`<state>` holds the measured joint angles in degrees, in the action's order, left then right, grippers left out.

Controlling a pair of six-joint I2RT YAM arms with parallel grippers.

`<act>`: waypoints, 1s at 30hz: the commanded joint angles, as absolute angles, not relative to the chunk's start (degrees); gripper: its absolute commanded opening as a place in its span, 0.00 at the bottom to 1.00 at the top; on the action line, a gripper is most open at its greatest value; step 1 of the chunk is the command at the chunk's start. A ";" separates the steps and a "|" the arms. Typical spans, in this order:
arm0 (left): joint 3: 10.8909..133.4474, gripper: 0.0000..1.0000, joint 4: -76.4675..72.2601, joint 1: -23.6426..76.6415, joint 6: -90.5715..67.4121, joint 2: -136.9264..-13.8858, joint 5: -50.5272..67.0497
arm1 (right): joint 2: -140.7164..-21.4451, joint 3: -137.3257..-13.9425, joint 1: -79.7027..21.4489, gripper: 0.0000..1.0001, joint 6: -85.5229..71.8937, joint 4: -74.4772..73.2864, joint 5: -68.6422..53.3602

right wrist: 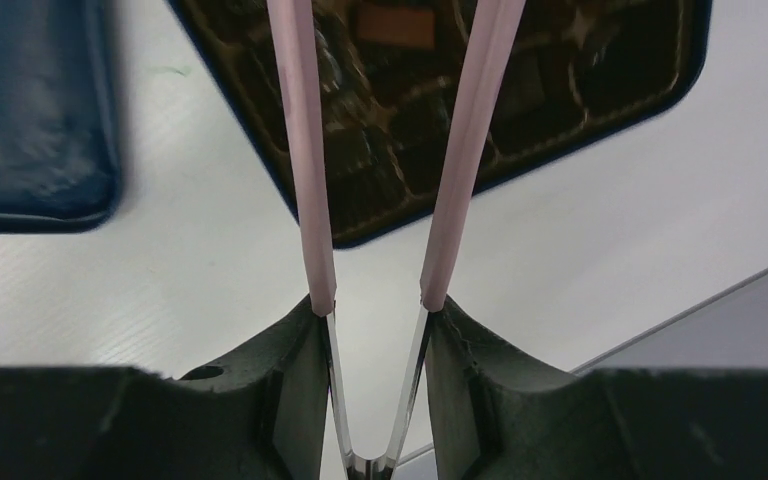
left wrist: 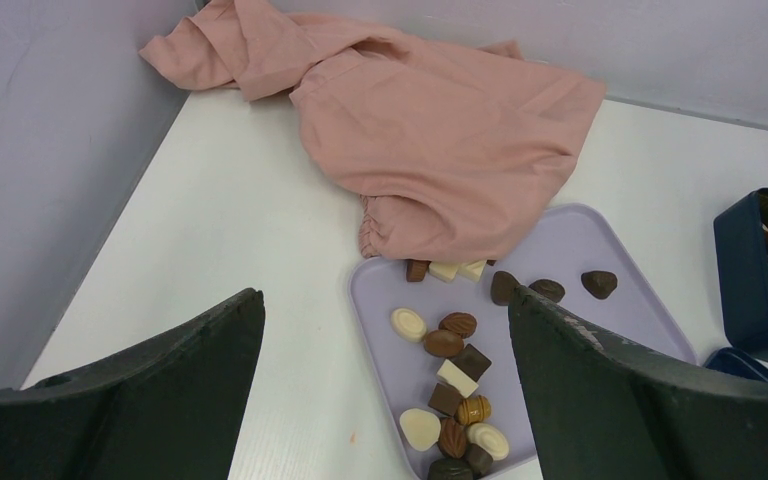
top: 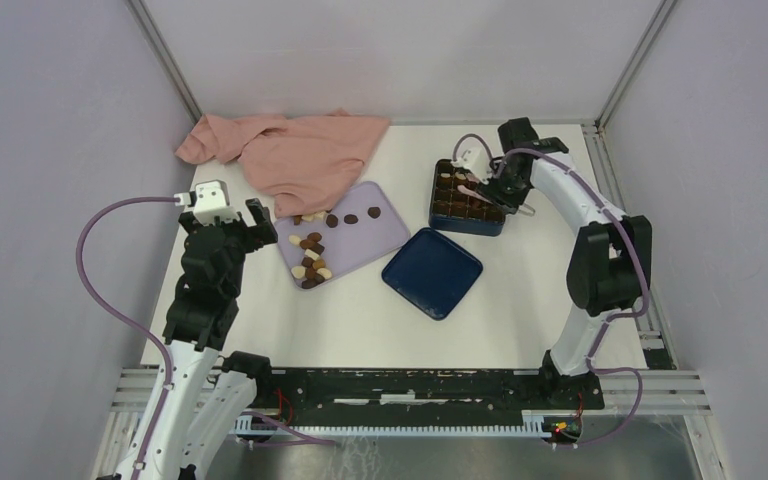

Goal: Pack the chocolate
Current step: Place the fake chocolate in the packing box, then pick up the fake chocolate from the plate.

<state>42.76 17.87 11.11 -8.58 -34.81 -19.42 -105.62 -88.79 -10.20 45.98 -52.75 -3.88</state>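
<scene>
Chocolate point(top: 310, 256) lies loose on the lilac tray point(top: 378, 238), strung along its near-left to far-right axis. It is thickest at the end just right of your left gripper point(top: 230, 222), whose jaws stand wide and empty. Your right gripper point(right wrist: 375, 310) is clamped on pink tongs point(right wrist: 300, 150) above the blue box point(top: 463, 224), well apart from the tray, beyond the lid point(top: 432, 272). The tong tips run out of view, so you can't tell if they carry a piece. The next pick lies to their left.
</scene>
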 commanded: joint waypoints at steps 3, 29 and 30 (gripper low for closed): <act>42.80 0.96 15.88 11.12 -5.62 -33.93 -20.79 | -99.54 -89.09 -24.94 0.41 45.18 -51.31 -7.12; 42.24 0.96 15.19 11.06 -5.44 -31.29 -23.06 | -127.88 -112.20 -54.84 0.37 40.96 -51.41 6.54; 42.23 0.96 15.26 11.07 -5.38 -31.26 -23.03 | -128.52 -112.63 -54.78 0.37 40.80 -51.30 7.60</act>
